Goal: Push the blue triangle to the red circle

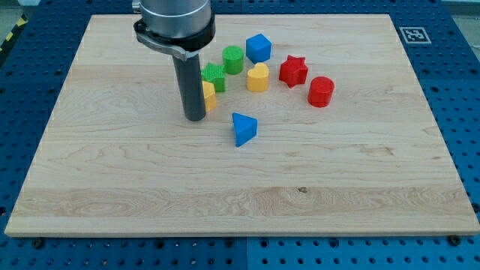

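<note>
In the camera view, my tip [195, 118], the end effector, is a plain rod with nothing to open or close and grips nothing. It rests on the wooden table [112, 180], touching a partly hidden yellow block [209, 96]. The blue triangle [244, 129] lies just right of it and lower. The red circle [321, 91] stands well apart, toward the view's upper right, beside a red star [293, 71].

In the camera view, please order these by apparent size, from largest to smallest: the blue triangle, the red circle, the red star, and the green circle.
1. blue triangle, though it lies nearest the view's bottom, so nearness may enlarge it.
2. red circle and red star: these look alike, so I do not rank them.
3. green circle.
</note>
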`<control>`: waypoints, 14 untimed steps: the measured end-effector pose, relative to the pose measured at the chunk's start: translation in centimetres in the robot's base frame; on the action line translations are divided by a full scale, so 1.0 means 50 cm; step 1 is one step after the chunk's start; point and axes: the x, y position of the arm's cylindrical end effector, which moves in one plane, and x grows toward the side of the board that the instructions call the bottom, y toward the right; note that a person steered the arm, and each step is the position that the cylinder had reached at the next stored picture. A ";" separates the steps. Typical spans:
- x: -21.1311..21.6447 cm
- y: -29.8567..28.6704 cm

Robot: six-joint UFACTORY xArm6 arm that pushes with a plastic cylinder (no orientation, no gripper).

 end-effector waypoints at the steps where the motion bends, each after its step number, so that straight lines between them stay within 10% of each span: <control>1: -0.005 0.000; 5: 0.061 -0.002; 9: 0.100 0.239; 14: 0.067 0.174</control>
